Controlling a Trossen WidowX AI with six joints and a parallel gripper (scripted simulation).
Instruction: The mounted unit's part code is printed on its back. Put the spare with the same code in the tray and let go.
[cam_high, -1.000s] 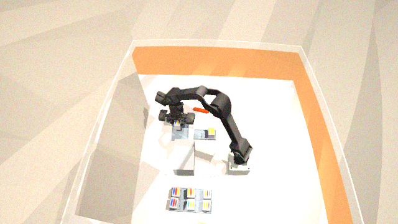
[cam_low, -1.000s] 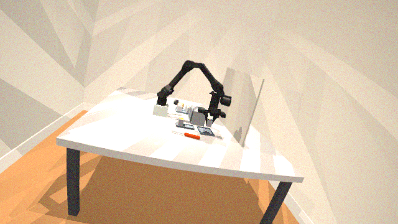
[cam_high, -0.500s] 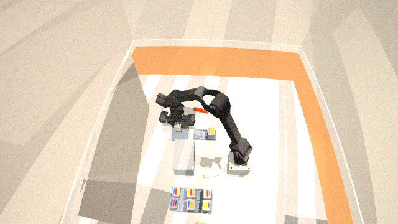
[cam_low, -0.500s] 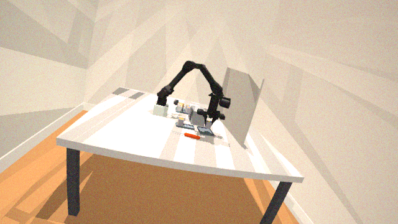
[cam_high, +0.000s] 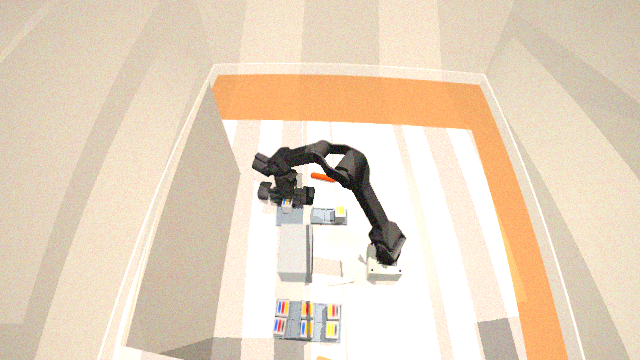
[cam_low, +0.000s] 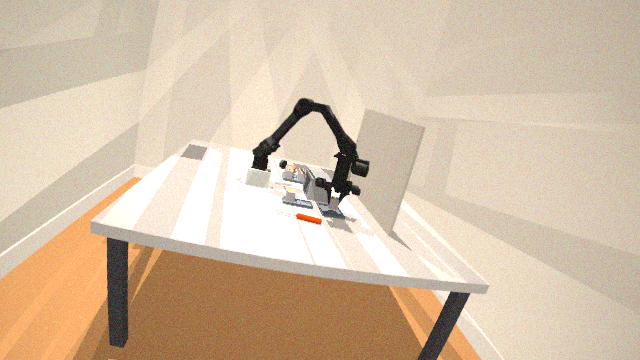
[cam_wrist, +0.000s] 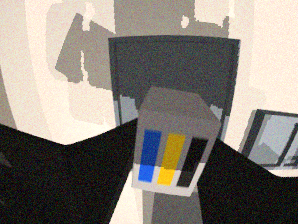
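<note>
- Top: the hand (cam_high: 286, 200) (cam_low: 334, 196) (cam_wrist: 168, 128) is partly open, closed firmly on a striped block (cam_high: 287, 205) (cam_low: 334, 202) (cam_wrist: 176, 155), over or near the rim of the square tray (cam_high: 290, 218) (cam_low: 331, 211) (cam_wrist: 172, 60). The tray lies toward the panel-side edge of the worktop (cam_high: 440, 200) (cam_low: 190, 210); centring the block over it before lowering seems wise.
- The grey housing (cam_high: 295, 252) is just beside the tray; nearer the bottom edge sits the six-block rack (cam_high: 295, 320). Orange-brown flooring (cam_high: 350, 97) (cam_low: 300, 310) shows beyond the top and right edges.
- Exterior: the block looks upright and low. A slow, level descent, then opening only once it bears on the tray, should avoid tipping. The red-handled tool (cam_high: 322, 177) (cam_low: 308, 218) lies toward the front edge; the tall panel (cam_high: 182, 215) (cam_low: 390, 165) stands along the right edge. Pale walls carry broad shadow bands.
- Wrist: blue, yellow and black stripes face the camera; the mounted unit's code is unseen, so the match is unconfirmed.
</note>
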